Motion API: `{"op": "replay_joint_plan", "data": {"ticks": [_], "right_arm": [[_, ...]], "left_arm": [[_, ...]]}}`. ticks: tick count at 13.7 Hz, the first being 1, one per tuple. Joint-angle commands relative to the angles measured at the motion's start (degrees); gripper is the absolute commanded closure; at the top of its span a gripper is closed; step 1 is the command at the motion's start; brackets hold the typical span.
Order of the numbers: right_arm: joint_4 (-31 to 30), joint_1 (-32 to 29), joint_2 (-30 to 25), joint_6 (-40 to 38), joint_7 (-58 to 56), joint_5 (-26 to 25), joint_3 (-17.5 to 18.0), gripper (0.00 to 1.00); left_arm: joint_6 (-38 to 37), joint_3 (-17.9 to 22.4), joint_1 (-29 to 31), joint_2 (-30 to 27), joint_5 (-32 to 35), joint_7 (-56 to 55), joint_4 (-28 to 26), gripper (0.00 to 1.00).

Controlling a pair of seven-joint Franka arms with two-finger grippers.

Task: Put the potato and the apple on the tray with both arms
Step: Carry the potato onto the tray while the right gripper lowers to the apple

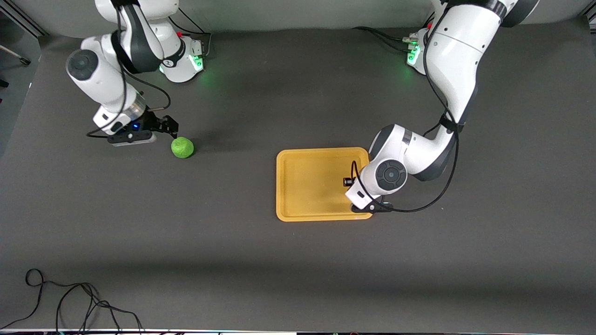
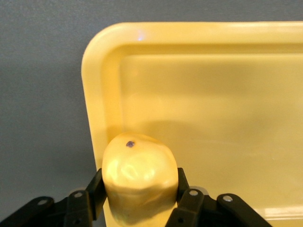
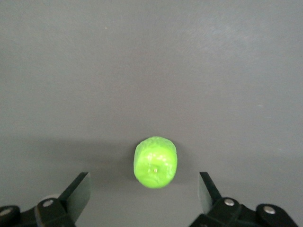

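Observation:
The green apple (image 1: 182, 147) lies on the dark table toward the right arm's end. My right gripper (image 1: 170, 126) is open and empty, well above the table right next to it. In the right wrist view the apple (image 3: 155, 162) sits just ahead of the spread fingers (image 3: 78, 191). The orange-yellow tray (image 1: 307, 181) lies mid-table. My left gripper (image 1: 349, 182) is over the tray's end toward the left arm. It is shut on the yellow-tan potato (image 2: 139, 179), held low above the edge of the tray (image 2: 203, 94). The left wrist hides the potato in the front view.
A loose black cable (image 1: 70, 302) lies on the table near the front camera, toward the right arm's end. The two arm bases (image 1: 184, 56) stand along the table's back edge.

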Motion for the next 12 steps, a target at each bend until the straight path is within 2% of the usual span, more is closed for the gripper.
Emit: {"op": "replay_joint_plan", "data": {"ticks": [1,2,3,6,7,10,12], "right_arm": [[-1.5,0.89,5.85,7.37,-1.08,0.69,-0.74,0.0],[-1.5,0.89,8.13,9.57,-1.08,0.69,-0.74,0.0],[-1.5,0.89,10.25,11.68,-1.0,0.69,-0.74,0.0],[-1.77,0.8,15.79,16.7,-0.99,0.69,-0.74,0.0],[-1.77,0.71,16.85,16.97,-0.99,0.69,-0.92,0.0],[-1.77,0.54,18.35,16.19,-0.99,0.69,-1.09,0.0],[-1.77,0.54,19.23,15.48,-0.99,0.69,-1.36,0.0]], "left_arm": [[-0.94,0.25,-1.12,0.35,-0.14,-0.63,1.56,0.39],[-1.03,0.34,-1.47,0.44,-0.05,-0.8,1.47,0.15],[-1.12,0.34,-1.91,0.44,0.04,-0.81,1.3,0.09],[-1.73,0.51,-1.74,0.26,0.04,-0.81,1.38,0.08],[-1.82,0.6,-1.48,-0.26,0.04,-0.72,1.47,0.03],[-3.22,0.78,0.1,-5.08,0.04,-0.72,1.73,0.0],[-8.03,0.69,3.69,-9.64,0.04,0.94,2.0,0.0]]}}
